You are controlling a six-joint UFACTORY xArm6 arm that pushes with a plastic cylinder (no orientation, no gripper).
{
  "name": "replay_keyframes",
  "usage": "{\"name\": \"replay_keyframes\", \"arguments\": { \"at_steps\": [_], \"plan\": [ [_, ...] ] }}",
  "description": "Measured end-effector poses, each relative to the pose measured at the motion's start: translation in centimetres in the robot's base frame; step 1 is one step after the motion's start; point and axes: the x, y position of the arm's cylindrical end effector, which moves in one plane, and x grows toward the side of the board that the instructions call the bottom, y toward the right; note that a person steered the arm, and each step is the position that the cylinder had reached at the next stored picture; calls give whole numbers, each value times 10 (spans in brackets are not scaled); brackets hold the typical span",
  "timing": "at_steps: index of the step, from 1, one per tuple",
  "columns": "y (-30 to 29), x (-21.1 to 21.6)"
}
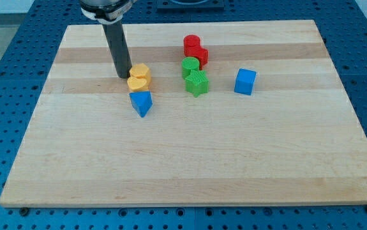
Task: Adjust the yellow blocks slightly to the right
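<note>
The yellow blocks, a yellow hexagonal block (141, 70) and a yellow heart-shaped block (138, 82) touching just below it, sit a little to the view's left of the board's middle, in its upper half. The arm has no claw to open or close; it ends in a dark rod, and my tip (124, 76) rests on the wooden board (189, 160) just beside the pair's left side, seemingly touching or nearly so. A rightward push looks ready to begin, but several things could spoil it. The tip sits about level with the seam between the two blocks, so it may wedge them apart or turn one instead of sliding both. The blue triangular block (142, 103) touches the heart's lower edge and could be dragged along. Too long a stroke would drive the pair toward the green round block (190, 65) and green star-shaped block (197, 82), with the red blocks (194, 48) above; the blue cube (245, 81) stands well clear.
</note>
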Motion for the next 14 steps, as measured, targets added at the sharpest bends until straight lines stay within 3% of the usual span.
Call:
{"name": "replay_keyframes", "arguments": {
  "at_steps": [2, 4, 8, 14],
  "plan": [
    [8, -47],
    [30, -46],
    [30, -3],
    [9, -40]
  ]
}}
